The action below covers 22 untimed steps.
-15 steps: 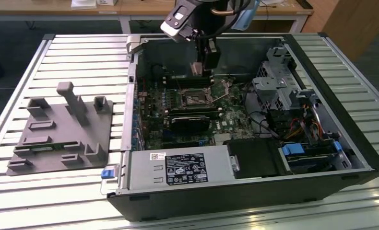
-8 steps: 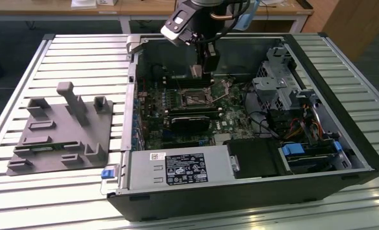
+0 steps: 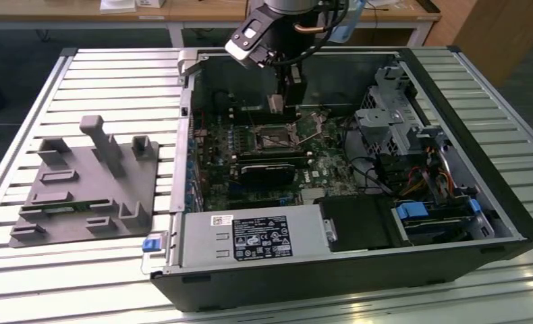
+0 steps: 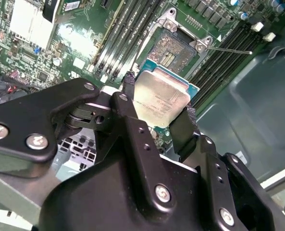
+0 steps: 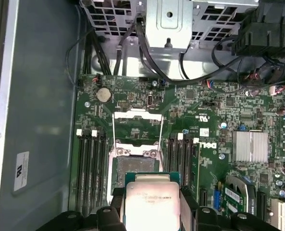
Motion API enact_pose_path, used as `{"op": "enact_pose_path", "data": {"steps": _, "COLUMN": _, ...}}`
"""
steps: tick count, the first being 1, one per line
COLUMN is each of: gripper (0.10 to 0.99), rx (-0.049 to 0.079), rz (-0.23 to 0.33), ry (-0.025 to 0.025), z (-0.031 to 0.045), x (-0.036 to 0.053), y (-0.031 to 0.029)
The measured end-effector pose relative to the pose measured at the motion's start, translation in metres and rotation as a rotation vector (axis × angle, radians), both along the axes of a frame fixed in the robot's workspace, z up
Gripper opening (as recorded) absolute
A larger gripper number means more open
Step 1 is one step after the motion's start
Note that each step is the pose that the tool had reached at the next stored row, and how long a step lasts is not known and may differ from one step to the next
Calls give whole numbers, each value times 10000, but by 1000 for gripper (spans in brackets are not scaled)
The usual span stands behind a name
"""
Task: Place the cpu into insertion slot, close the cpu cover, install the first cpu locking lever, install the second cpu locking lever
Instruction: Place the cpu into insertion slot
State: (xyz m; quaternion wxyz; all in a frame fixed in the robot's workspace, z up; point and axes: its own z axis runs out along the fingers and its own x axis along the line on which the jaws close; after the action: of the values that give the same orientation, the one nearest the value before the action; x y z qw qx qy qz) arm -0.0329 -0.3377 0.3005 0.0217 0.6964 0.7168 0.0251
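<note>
1. The open black metal computer case (image 3: 357, 273) holds a green circuit board (image 3: 325, 165). Set in the board is the insertion slot (image 5: 120, 172), a square metal-rimmed socket with its dark centre exposed. The cpu cover (image 5: 137, 114), a thin silver frame plate, stands raised beside it.
2. The black two-finger gripper (image 4: 160, 99) clamps the cpu (image 4: 162, 96), a flat square chip with a pale silvery top. In the exterior view the chip hangs at 12 o'clock of the slot, apart from it.
3. The fingers (image 4: 183, 127) hide two of the chip's edges.
4. The exterior view adds a grey moulded fixture plate (image 3: 77, 185) at 9 o'clock of the case. What lies in its recesses is too small to tell.

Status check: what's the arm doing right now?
Gripper shut on pale silvery square cpu. Held above dark-centred metal-rimmed insertion slot, not seated. Silver cpu cover swung open.
</note>
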Motion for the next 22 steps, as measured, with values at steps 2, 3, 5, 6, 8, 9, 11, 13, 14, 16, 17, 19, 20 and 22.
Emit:
{"op": "enact_pose_path", "data": {"steps": 2, "gripper": 541, "rx": -57, "rz": 1, "ry": -16, "z": -20, "x": 0, "y": 0}}
{"op": "enact_pose_path", "data": {"steps": 3, "gripper": 541, "rx": -94, "rz": 2, "ry": -27, "z": -29, "x": 1, "y": 0}}
{"op": "enact_pose_path", "data": {"steps": 5, "gripper": 541, "rx": -121, "rz": 3, "ry": -31, "z": -50, "x": 1, "y": 0}}
{"op": "enact_pose_path", "data": {"steps": 6, "gripper": 541, "rx": -133, "rz": 2, "ry": -42, "z": -63, "x": 0, "y": 0}}
{"op": "enact_pose_path", "data": {"steps": 8, "gripper": 541, "rx": -139, "rz": 2, "ry": -62, "z": -97, "x": 1, "y": 0}}
{"op": "enact_pose_path", "data": {"steps": 9, "gripper": 541, "rx": -139, "rz": -7, "ry": -63, "z": -114, "x": 1, "y": 0}}
{"op": "enact_pose_path", "data": {"steps": 11, "gripper": 541, "rx": -139, "rz": -239, "ry": -62, "z": -132, "x": 2, "y": 0}}
{"op": "enact_pose_path", "data": {"steps": 13, "gripper": 541, "rx": -139, "rz": -558, "ry": -61, "z": -150, "x": 1, "y": 0}}
{"op": "enact_pose_path", "data": {"steps": 14, "gripper": 541, "rx": -141, "rz": -704, "ry": -61, "z": -159, "x": 1, "y": 0}}
{"op": "enact_pose_path", "data": {"steps": 16, "gripper": 541, "rx": -205, "rz": -875, "ry": -82, "z": -171, "x": 1, "y": 2}}
{"op": "enact_pose_path", "data": {"steps": 17, "gripper": 541, "rx": -221, "rz": -909, "ry": -87, "z": -180, "x": 1, "y": 7}}
{"op": "enact_pose_path", "data": {"steps": 19, "gripper": 541, "rx": -219, "rz": -917, "ry": -120, "z": -201, "x": 1, "y": 23}}
{"op": "enact_pose_path", "data": {"steps": 20, "gripper": 541, "rx": -217, "rz": -917, "ry": -161, "z": -207, "x": 1, "y": 35}}
{"op": "enact_pose_path", "data": {"steps": 22, "gripper": 541, "rx": -210, "rz": -888, "ry": -305, "z": -217, "x": 1, "y": 64}}
